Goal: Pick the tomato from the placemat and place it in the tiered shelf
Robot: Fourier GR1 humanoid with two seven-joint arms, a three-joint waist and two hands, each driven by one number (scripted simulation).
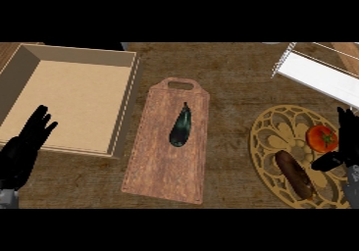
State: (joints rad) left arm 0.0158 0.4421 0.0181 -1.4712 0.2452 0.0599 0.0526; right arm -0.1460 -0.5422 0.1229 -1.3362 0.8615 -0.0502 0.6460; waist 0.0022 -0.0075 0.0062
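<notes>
One tomato and one brown oblong item on one round placemat; one aubergine on one cutting board; one tiered shelf. Two hands: left hand open, upright; right hand open, empty, just beside the tomato.

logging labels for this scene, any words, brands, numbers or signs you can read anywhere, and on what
None: no word, brand, number or sign shows in the head view.
Box, board, eggplant, tomato, brown item and shelf: all unmarked.
Placemat: cut-out ornament only, no letters.
</notes>
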